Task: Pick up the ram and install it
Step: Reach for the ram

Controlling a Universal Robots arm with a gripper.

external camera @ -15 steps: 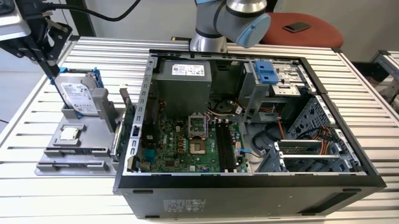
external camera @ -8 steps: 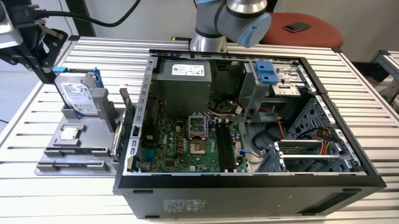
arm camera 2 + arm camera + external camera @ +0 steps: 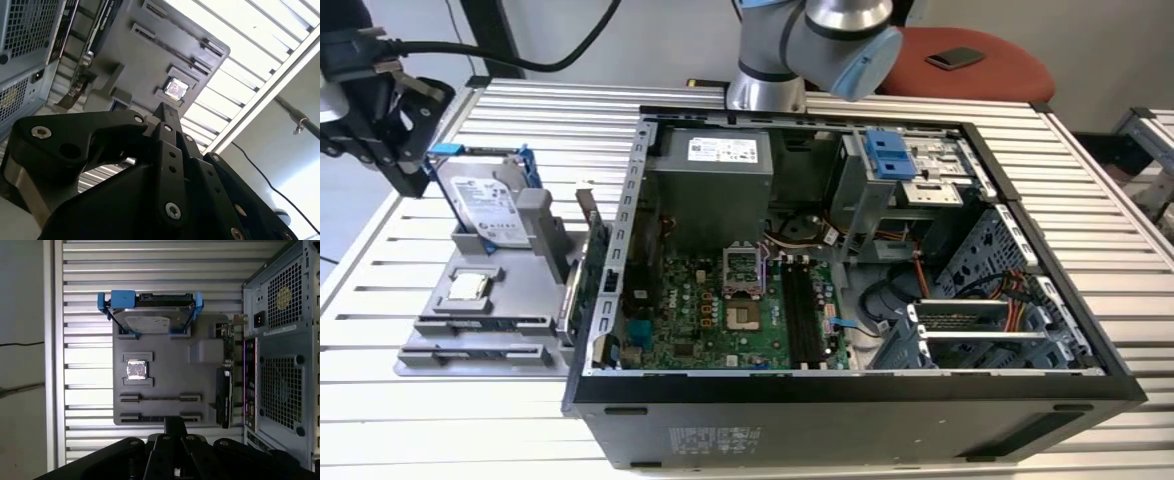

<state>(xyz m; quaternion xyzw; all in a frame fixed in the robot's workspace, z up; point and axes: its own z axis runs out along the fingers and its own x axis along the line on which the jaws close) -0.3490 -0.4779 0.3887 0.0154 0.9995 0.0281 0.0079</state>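
The jaws were pressed together, held well above the gray tray [image 3: 165, 355] on the slatted desk [image 3: 547, 110]. The ram [image 3: 160, 398] looked to be the thin dark strip standing on edge in the tray's slot holders. It was below the jaw tips and just ahead of them, well apart from the jaws. Farther out from the jaws sat a small silver chip [image 3: 136, 369], then the hard drive [image 3: 152, 320] in its blue frame. Off to one side of the jaws lay the open computer case [image 3: 854, 400].
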